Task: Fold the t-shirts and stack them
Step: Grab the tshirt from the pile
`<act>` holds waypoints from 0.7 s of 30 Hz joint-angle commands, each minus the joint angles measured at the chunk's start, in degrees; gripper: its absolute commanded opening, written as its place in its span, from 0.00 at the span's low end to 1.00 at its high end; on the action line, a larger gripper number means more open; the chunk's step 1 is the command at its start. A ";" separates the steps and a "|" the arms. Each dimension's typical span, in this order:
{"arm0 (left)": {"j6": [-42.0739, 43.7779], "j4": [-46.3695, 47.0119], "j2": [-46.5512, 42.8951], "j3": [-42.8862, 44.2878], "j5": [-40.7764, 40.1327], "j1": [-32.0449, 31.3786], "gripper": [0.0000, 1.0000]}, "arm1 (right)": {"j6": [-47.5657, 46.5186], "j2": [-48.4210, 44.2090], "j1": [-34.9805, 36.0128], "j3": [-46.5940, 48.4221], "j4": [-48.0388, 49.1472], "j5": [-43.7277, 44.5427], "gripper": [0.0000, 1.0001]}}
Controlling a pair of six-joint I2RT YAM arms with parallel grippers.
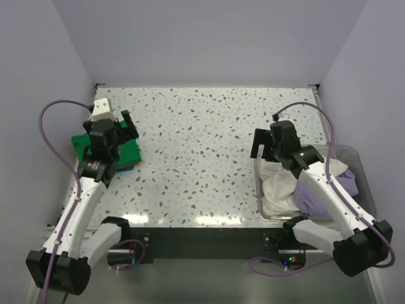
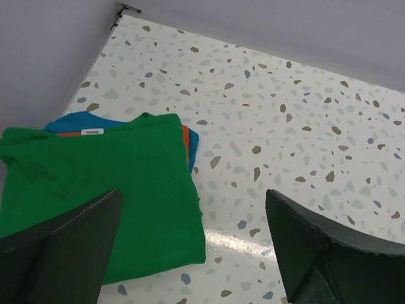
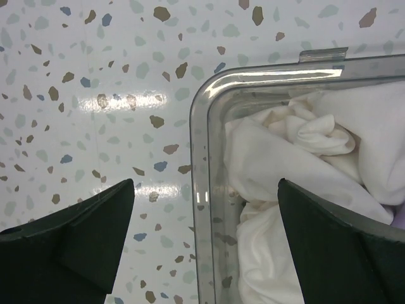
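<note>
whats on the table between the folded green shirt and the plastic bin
Nothing. The top external view shows only bare speckled tabletop between the green t-shirt on the left and the clear bin on the right.

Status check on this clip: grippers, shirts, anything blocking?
Left gripper open, at edge of folded green t-shirt. Right gripper open, over clear bin rim. Cream t-shirt and lavender t-shirt crumpled in bin. Nothing blocking.
</note>
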 commanded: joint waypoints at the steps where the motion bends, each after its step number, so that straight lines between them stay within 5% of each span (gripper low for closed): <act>1: -0.76 -0.54 0.77 1.06 -2.03 0.36 1.00 | -0.05 -0.93 0.13 0.61 2.40 1.59 0.99; 8: -1.02 -0.38 1.12 0.80 -2.65 0.36 1.00 | 1.52 0.73 0.13 1.05 1.35 4.84 0.99; 21: -1.73 0.68 4.72 0.71 -3.61 0.36 1.00 | 24.89 1.62 -5.93 2.28 -25.43 22.85 0.99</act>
